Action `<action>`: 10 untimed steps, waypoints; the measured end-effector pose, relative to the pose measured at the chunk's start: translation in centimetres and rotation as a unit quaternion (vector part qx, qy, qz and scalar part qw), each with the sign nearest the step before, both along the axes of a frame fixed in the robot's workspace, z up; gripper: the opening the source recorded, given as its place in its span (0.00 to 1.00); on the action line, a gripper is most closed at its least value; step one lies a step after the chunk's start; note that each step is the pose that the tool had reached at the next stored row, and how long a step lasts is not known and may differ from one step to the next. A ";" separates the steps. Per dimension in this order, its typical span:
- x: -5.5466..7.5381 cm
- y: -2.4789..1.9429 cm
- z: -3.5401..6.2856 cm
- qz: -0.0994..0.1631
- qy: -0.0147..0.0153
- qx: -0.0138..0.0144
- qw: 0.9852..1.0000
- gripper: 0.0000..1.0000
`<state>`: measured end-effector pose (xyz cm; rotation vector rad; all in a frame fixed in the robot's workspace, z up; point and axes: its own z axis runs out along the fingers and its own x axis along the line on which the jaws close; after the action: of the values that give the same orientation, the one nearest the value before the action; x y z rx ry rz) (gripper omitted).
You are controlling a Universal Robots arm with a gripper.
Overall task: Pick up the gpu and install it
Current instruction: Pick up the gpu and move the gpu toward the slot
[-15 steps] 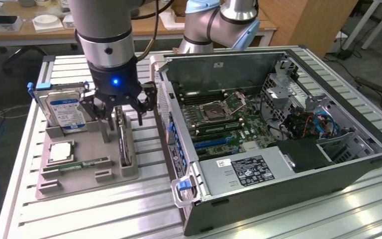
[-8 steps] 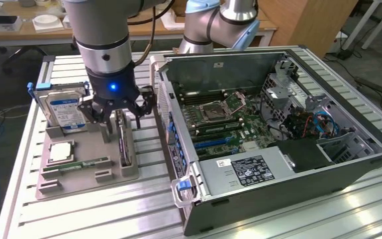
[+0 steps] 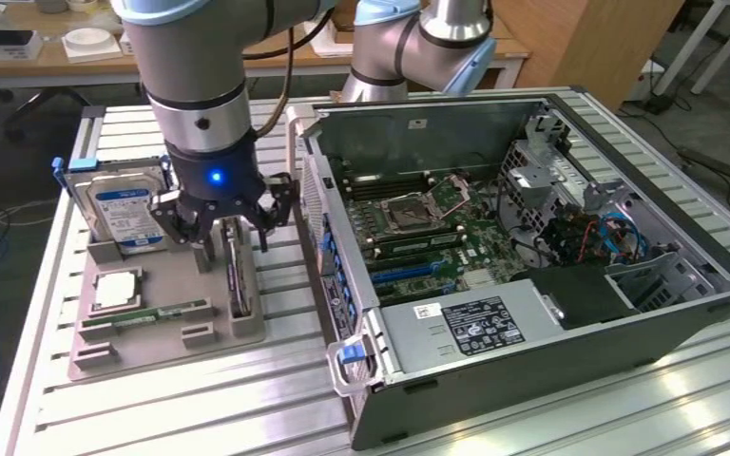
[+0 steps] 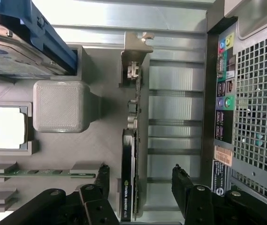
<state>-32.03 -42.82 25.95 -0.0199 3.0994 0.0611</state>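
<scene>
The gpu [image 3: 239, 281] is a thin dark card standing on its long edge in a slot of the grey holder tray [image 3: 168, 344]. My gripper [image 3: 229, 237] hangs just above its far end, open. In the wrist view the gpu [image 4: 130, 154] shows a silvery bracket and an NVIDIA label. It lies between the two black fingertips [image 4: 182, 180] of the gripper [image 4: 140, 170]. The jaws stand wide on either side of the card and do not touch it.
The tray also holds a hard drive [image 3: 130, 204] in a blue bracket, a processor [image 3: 114, 290] and a green memory stick [image 3: 149, 313]. The open computer case [image 3: 530, 237] stands close by on the exterior view's right, its motherboard [image 3: 429, 228] exposed.
</scene>
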 end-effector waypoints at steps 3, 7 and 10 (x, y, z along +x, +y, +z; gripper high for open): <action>-0.4 0.05 -0.31 0.000 0.000 0.000 1.000 0.65; -0.6 0.96 -0.48 0.000 0.000 0.000 1.000 0.65; -0.6 1.63 -0.67 0.000 0.000 0.000 1.000 0.65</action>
<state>-32.65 -41.19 25.28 -0.0200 3.0993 0.0612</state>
